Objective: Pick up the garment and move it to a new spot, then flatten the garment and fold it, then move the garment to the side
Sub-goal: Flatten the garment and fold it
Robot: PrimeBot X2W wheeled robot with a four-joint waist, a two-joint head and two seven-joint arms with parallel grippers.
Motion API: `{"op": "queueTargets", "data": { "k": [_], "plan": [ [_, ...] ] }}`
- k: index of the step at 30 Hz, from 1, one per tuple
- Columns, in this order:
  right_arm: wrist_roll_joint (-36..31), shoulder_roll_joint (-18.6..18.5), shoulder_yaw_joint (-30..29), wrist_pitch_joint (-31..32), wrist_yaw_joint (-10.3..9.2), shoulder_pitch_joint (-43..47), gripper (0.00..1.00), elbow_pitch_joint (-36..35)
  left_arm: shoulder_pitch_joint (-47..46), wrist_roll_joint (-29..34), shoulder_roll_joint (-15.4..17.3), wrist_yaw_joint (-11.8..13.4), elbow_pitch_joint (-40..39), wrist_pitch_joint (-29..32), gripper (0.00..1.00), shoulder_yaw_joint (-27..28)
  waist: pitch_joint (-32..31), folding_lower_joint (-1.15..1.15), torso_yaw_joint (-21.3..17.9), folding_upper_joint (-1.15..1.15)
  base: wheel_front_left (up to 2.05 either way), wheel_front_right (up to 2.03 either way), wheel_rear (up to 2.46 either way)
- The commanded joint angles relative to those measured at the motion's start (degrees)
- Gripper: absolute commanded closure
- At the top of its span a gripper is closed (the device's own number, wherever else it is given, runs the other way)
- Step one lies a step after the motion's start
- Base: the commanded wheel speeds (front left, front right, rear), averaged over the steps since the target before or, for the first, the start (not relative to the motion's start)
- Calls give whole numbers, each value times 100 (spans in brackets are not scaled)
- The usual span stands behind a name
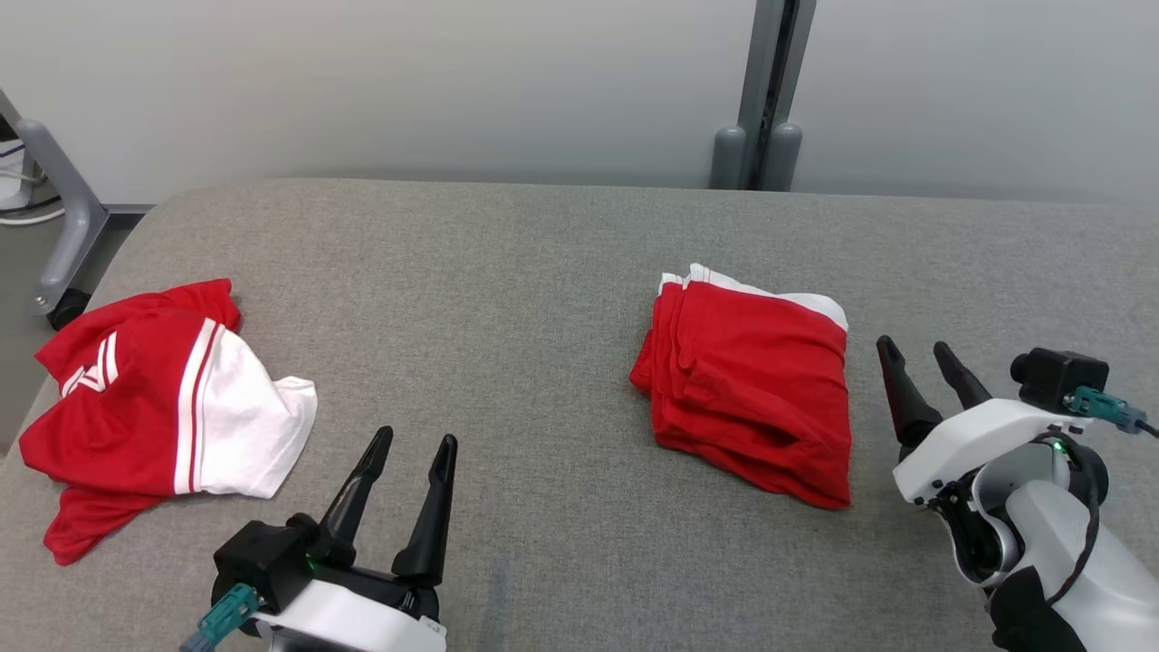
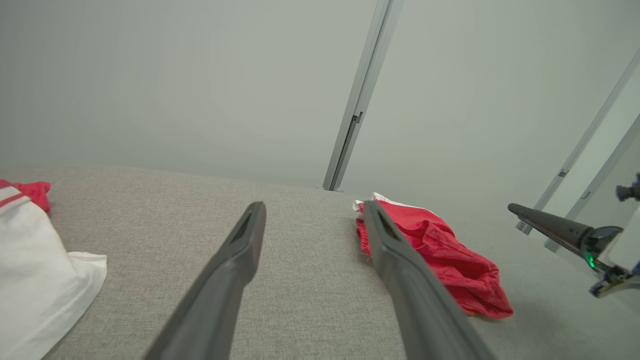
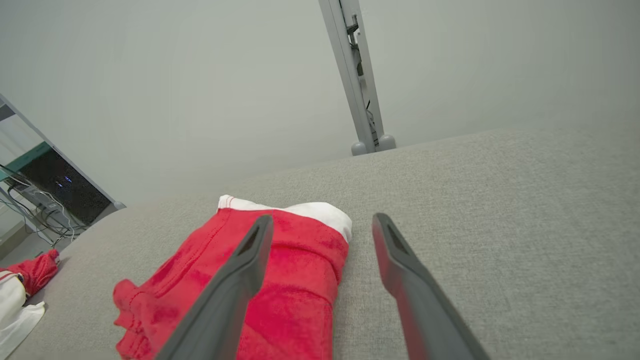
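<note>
At centre right of the head view, the folded red garment (image 1: 751,385) lies on the grey surface (image 1: 507,272), seemingly finished. Left gripper (image 1: 416,437) and right gripper (image 1: 913,345) stand open, empty. Crumpled shirt (image 1: 154,398) at left awaits folding.

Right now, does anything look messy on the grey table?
Yes. The red and white garment near the left edge of the table lies crumpled and bunched, not flat. The red garment on the right is folded, though its edges are a bit uneven.
</note>
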Motion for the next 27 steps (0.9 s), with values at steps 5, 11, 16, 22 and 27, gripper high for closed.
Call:
{"op": "queueTargets", "data": {
  "k": [5,11,16,22,27],
  "plan": [
    [70,34,30,397,1,-288,0,318,-71,-29,46,-9,26,-1,0,-24,59,0,78,0,0,0,0],
    [-29,-16,36,563,1,-629,0,627,-137,-65,48,-9,73,-1,0,-98,77,0,194,0,0,0,0],
    [-205,-65,1,146,1,-586,0,538,-70,-64,32,-9,73,-1,0,-47,26,0,271,0,0,0,0],
    [-460,-125,-193,-136,1,-122,0,-19,93,-12,2,-10,13,-1,0,136,-101,0,186,0,0,0,0],
    [-765,-149,-396,-198,1,545,0,-990,176,58,-22,-10,-76,-1,0,332,-186,0,18,0,0,0,0]
  ]
}}
